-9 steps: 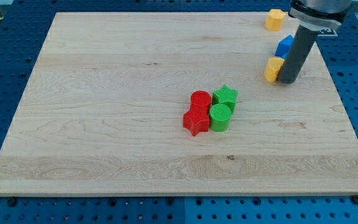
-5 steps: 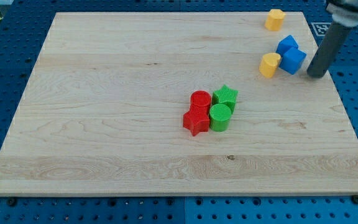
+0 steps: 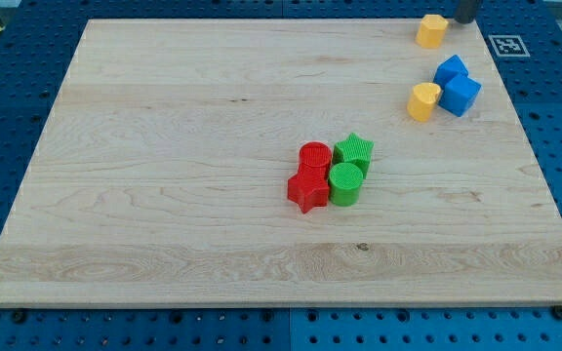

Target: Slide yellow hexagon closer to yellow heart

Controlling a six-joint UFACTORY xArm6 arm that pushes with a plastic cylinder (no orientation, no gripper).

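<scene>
A yellow block that looks like the hexagon (image 3: 431, 30) sits near the board's top right corner. A second yellow block, rounded like a heart (image 3: 422, 100), lies lower down, touching a blue block (image 3: 461, 95). Only the lower end of my rod shows at the view's top edge. My tip (image 3: 465, 20) is just right of the upper yellow block, close beside it; contact cannot be told.
Another blue block (image 3: 449, 70) sits just above the first one. Near the board's middle a red cylinder (image 3: 314, 156), a red star (image 3: 307, 187), a green star (image 3: 354, 150) and a green cylinder (image 3: 345, 182) are clustered together.
My rod left the lower yellow block, swung right past the blue blocks, then went up to the top edge beside the upper yellow block. The lower yellow block ended slightly up and left.
</scene>
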